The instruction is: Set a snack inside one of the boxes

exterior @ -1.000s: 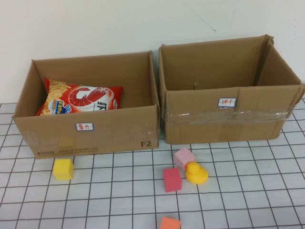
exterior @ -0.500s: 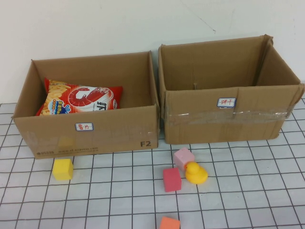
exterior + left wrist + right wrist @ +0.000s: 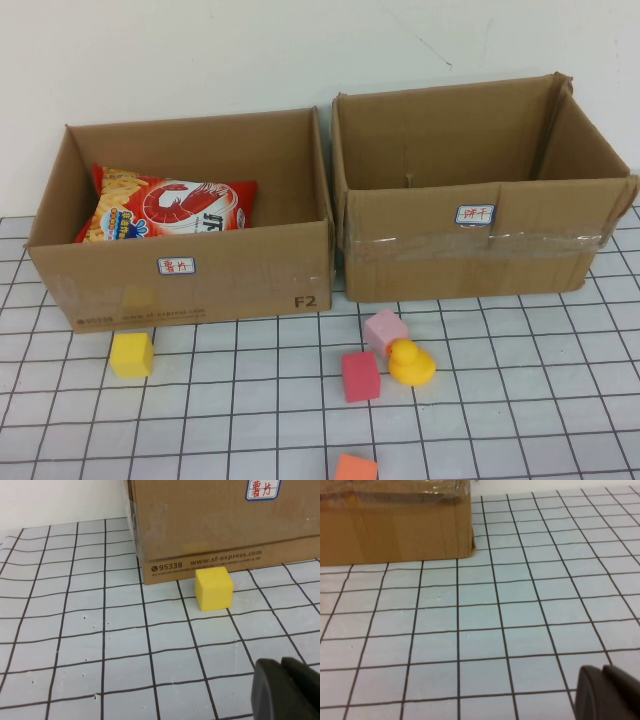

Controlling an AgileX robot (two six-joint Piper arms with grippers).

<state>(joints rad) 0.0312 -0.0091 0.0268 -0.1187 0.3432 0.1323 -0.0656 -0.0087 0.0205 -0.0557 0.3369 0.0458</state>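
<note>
Lying in left box (image 3: 190,275), snack bag (image 3: 170,212) long axis sideways; right box (image 3: 480,250) beside it; gridded white desk (image 3: 250,420), white wall behind. Left claw (image 3: 287,687) and right claw (image 3: 607,692) closed, empty, low over desk.

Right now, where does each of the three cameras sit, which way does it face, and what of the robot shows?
High view: raised, angled down at the left box, right box and snack bag; no arm shows.
Left wrist view: low above the table, facing the yellow cube; shut left gripper at the edge.
Right wrist view: low, facing the right box's corner; shut right gripper at the edge.
Shared: high and left wrist both show the yellow cube.
</note>
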